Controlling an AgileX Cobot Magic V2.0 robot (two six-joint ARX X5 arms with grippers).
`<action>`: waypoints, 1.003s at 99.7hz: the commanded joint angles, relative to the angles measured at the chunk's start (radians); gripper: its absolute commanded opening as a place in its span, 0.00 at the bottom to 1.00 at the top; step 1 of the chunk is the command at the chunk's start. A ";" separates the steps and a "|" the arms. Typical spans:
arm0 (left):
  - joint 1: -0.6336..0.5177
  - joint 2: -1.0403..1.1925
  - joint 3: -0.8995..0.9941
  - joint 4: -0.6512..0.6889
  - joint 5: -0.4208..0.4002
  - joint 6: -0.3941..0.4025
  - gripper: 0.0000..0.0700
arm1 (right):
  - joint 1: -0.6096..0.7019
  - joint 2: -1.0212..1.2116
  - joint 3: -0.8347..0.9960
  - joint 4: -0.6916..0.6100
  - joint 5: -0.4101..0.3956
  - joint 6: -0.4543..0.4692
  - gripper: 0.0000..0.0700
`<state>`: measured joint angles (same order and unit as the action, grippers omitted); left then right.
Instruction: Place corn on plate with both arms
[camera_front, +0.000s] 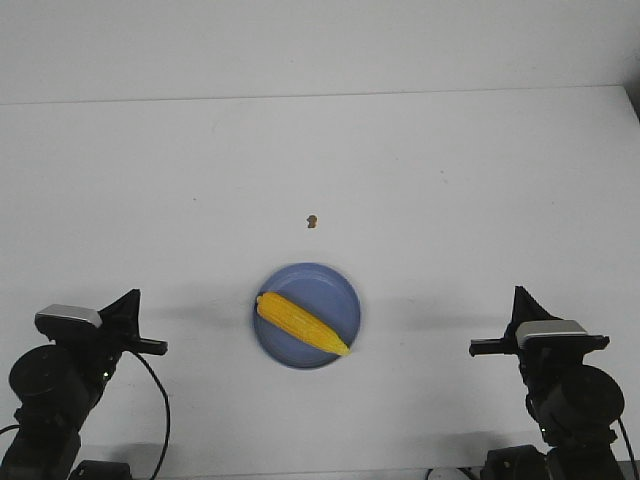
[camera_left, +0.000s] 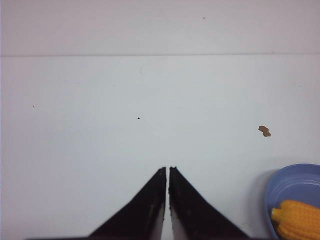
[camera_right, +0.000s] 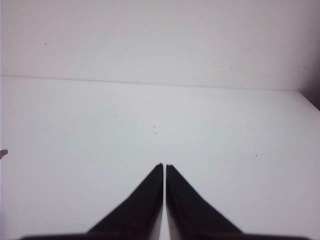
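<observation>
The yellow corn (camera_front: 301, 323) lies slantwise on the light blue plate (camera_front: 330, 285) near the table's front middle, its pointed end toward the right front. In the left wrist view the plate's rim (camera_left: 295, 172) and the corn's blunt end (camera_left: 297, 217) show at the edge. My left gripper (camera_front: 132, 300) is shut and empty, well to the left of the plate; it shows in its wrist view (camera_left: 167, 170). My right gripper (camera_front: 520, 297) is shut and empty, well to the right of the plate; it shows in its wrist view (camera_right: 164, 166).
A tiny brown speck (camera_front: 312, 220) lies on the white table (camera_front: 450, 200) behind the plate, also seen in the left wrist view (camera_left: 264, 131). The table's far edge meets a pale wall.
</observation>
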<state>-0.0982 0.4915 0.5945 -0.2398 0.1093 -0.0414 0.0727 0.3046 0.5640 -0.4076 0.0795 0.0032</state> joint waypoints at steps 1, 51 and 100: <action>0.001 0.002 0.008 0.009 -0.002 -0.001 0.02 | 0.002 0.004 0.010 0.011 0.000 -0.003 0.02; 0.001 -0.155 -0.165 0.227 -0.010 0.019 0.02 | 0.002 0.004 0.010 0.011 0.000 -0.003 0.02; 0.028 -0.470 -0.489 0.318 -0.040 0.019 0.02 | 0.002 0.004 0.010 0.011 0.000 -0.003 0.02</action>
<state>-0.0723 0.0475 0.1135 0.0662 0.0738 -0.0353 0.0727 0.3046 0.5640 -0.4072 0.0795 0.0032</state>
